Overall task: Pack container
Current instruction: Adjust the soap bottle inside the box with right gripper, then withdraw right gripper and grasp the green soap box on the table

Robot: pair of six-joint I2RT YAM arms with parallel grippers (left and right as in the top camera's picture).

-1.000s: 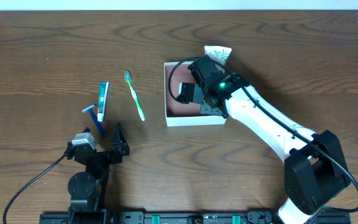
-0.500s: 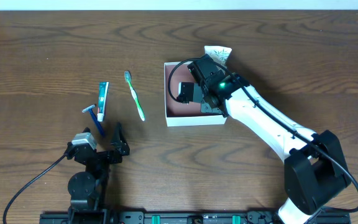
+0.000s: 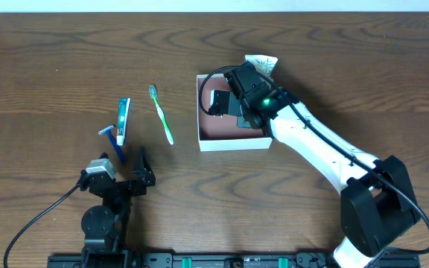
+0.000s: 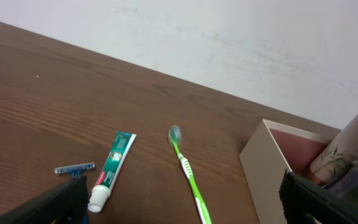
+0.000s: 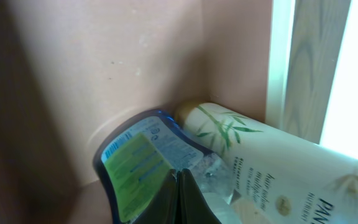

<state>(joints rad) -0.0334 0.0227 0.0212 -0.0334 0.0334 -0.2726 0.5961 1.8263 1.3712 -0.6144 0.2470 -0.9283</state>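
Right hand is shut and empty by the dark blue bottle inside the container, which is sitting on the worktop, and probably ought to be easing it flat beside the white tube

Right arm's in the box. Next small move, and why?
Probably raise the right gripper straight up out of the container: the blue bottle already sits in its corner beside the white tube, and toothbrush, toothpaste and razor lie on the table.
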